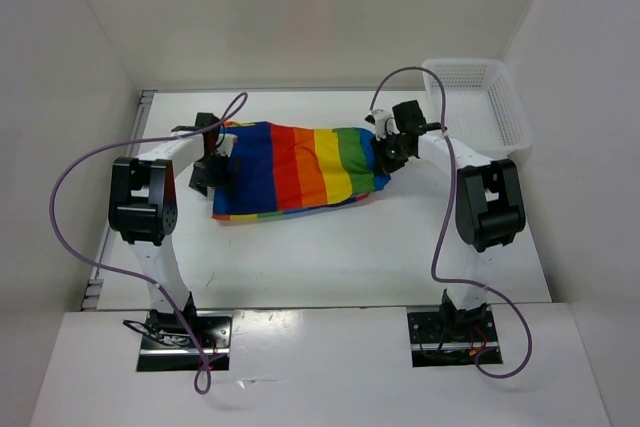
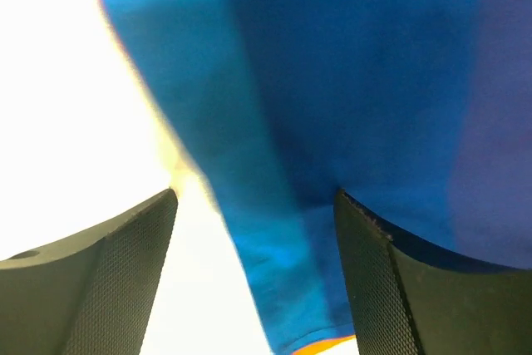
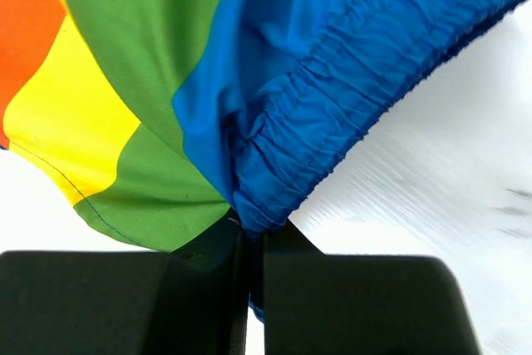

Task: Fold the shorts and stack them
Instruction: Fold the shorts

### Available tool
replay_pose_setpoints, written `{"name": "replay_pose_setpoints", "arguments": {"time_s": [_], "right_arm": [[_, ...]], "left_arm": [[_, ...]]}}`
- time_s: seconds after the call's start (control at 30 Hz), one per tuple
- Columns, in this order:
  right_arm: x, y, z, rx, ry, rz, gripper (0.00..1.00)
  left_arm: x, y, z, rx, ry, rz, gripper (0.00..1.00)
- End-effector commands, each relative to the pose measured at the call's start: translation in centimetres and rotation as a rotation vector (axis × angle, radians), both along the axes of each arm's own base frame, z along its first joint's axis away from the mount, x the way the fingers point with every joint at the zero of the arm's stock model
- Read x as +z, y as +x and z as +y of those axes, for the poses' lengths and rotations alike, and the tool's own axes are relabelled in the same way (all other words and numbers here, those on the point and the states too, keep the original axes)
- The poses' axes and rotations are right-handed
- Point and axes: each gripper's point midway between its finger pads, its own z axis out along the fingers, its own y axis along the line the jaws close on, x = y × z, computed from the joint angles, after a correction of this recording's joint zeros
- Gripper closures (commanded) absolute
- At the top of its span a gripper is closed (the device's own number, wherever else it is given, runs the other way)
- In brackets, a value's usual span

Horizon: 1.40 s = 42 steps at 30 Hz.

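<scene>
The rainbow-striped shorts [image 1: 300,167] lie spread across the middle of the table. My left gripper [image 1: 212,169] is at their left, navy-blue end. In the left wrist view its fingers [image 2: 378,280] stand wide apart over blue cloth [image 2: 349,81], gripping nothing. My right gripper [image 1: 392,152] is at the shorts' right end. In the right wrist view it [image 3: 252,243] is shut on the gathered blue elastic edge [image 3: 332,89], with green and yellow stripes to the left.
A white mesh basket [image 1: 478,107] stands at the back right, just behind the right arm. White walls enclose the table on three sides. Purple cables loop from both arms.
</scene>
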Motion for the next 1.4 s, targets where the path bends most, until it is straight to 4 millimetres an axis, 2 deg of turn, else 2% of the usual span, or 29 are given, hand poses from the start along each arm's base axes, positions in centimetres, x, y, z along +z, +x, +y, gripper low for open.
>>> {"name": "replay_pose_setpoints", "arguments": {"time_s": [0.0, 0.03, 0.1, 0.13, 0.17, 0.2, 0.23, 0.27, 0.3, 0.33, 0.4, 0.43, 0.47, 0.5, 0.53, 0.57, 0.6, 0.63, 0.67, 0.73, 0.83, 0.87, 0.93, 0.97, 1.03, 1.07, 1.2, 1.3, 1.37], "right_arm": [[5.2, 1.2, -2.4, 0.071, -0.132, -0.189, 0.99], [5.3, 1.0, -2.5, 0.087, -0.141, -0.199, 0.99], [4.8, 0.2, -2.9, 0.089, -0.16, -0.189, 0.99], [4.6, -0.2, -3.3, 0.095, -0.176, -0.19, 0.99], [4.6, -0.2, -3.3, 0.096, -0.176, -0.19, 0.99], [4.1, -0.6, -3.4, 0.097, -0.178, -0.176, 0.99], [4.2, -0.4, -3.3, 0.106, -0.182, -0.191, 0.99], [3.8, -0.3, -3.5, 0.113, -0.197, -0.189, 0.99], [3.3, -0.2, -3.8, 0.107, -0.212, -0.178, 0.99], [3.8, 0.4, -3.9, 0.108, -0.223, -0.203, 0.99], [4.0, 1.1, -4.2, 0.103, -0.243, -0.223, 0.99], [4.2, 1.6, -4.3, 0.095, -0.253, -0.23, 0.99], [4.2, 1.6, -4.3, 0.104, -0.258, -0.234, 0.99], [4.6, 1.9, -4.3, 0.103, -0.256, -0.244, 0.99], [4.7, 2.1, -4.2, 0.101, -0.255, -0.254, 0.99], [4.3, 2.1, -4.2, 0.103, -0.256, -0.245, 0.99], [4.4, 2.1, -4.0, 0.108, -0.247, -0.244, 0.99], [4.4, 2.1, -4.0, 0.108, -0.247, -0.244, 0.99], [4.4, 2.1, -4.0, 0.108, -0.247, -0.244, 0.99], [4.0, 1.8, -4.1, 0.11, -0.249, -0.234, 0.99], [3.6, 1.5, -4.2, 0.111, -0.25, -0.225, 0.99], [3.6, 1.5, -4.2, 0.111, -0.25, -0.224, 0.99], [3.6, 1.5, -4.2, 0.111, -0.25, -0.224, 0.99], [3.6, 1.5, -4.0, 0.116, -0.242, -0.224, 0.99], [3.7, 1.7, -4.0, 0.114, -0.241, -0.233, 0.99], [4.1, 1.9, -3.9, 0.113, -0.239, -0.242, 0.99], [5.0, 3.1, -3.8, 0.096, -0.238, -0.274, 0.99], [5.9, 3.6, -3.7, 0.093, -0.234, -0.296, 0.99], [6.4, 4.2, -3.5, 0.091, -0.232, -0.31, 0.99]], "left_arm": [[4.7, 3.1, 0.0, -0.001, -0.006, -0.139, 0.17], [7.5, 4.3, -0.1, -0.001, -0.009, -0.219, 0.17], [11.4, 6.0, -3.0, -0.068, -0.038, -0.327, 0.15], [14.5, 7.2, -4.7, -0.102, -0.072, -0.401, 0.15], [15.9, 7.6, -6.4, -0.141, -0.108, -0.435, 0.15], [15.5, 7.5, -10.0, -0.219, -0.172, -0.412, 0.15], [16.6, 8.1, -11.8, -0.257, -0.209, -0.43, 0.15], [16.4, 8.3, -13.5, -0.294, -0.243, -0.422, 0.15], [14.5, 8.4, -15.9, -0.34, -0.273, -0.376, 0.15], [14.2, 8.4, -17.9, -0.382, -0.337, -0.359, 0.15], [13.2, 9.4, -21.0, -0.438, -0.402, -0.345, 0.15], [13.3, 9.1, -23.2, -0.486, -0.455, -0.341, 0.15], [13.1, 9.2, -24.4, -0.511, -0.482, -0.335, 0.15], [13.2, 10.1, -25.8, -0.533, -0.501, -0.352, 0.15], [13.5, 10.0, -27.4, -0.568, -0.53, -0.356, 0.15], [13.6, 10.3, -28.2, -0.581, -0.534, -0.365, 0.15], [12.8, 10.7, -28.6, -0.583, -0.541, -0.354, 0.15], [13.3, 10.8, -29.6, -0.603, -0.547, -0.373, 0.15], [12.1, 10.9, -30.2, -0.609, -0.547, -0.356, 0.15], [11.4, 11.2, -30.6, -0.614, -0.56, -0.346, 0.15], [8.8, 11.7, -31.6, -0.62, -0.565, -0.312, 0.15], [6.7, 11.6, -32.0, -0.62, -0.554, -0.282, 0.15], [5.7, 12.0, -32.5, -0.621, -0.535, -0.285, 0.15], [4.1, 12.1, -32.7, -0.615, -0.497, -0.273, 0.14], [3.2, 12.3, -33.1, -0.613, -0.46, -0.277, 0.13], [1.9, 12.2, -33.1, -0.607, -0.429, -0.264, 0.12], [0.6, 12.4, -32.8, -0.598, -0.407, -0.258, 0.1], [0.7, 12.2, -33.0, -0.605, -0.425, -0.252, 0.09], [2.9, 12.1, -33.3, -0.615, -0.445, -0.276, 0.09]]}}
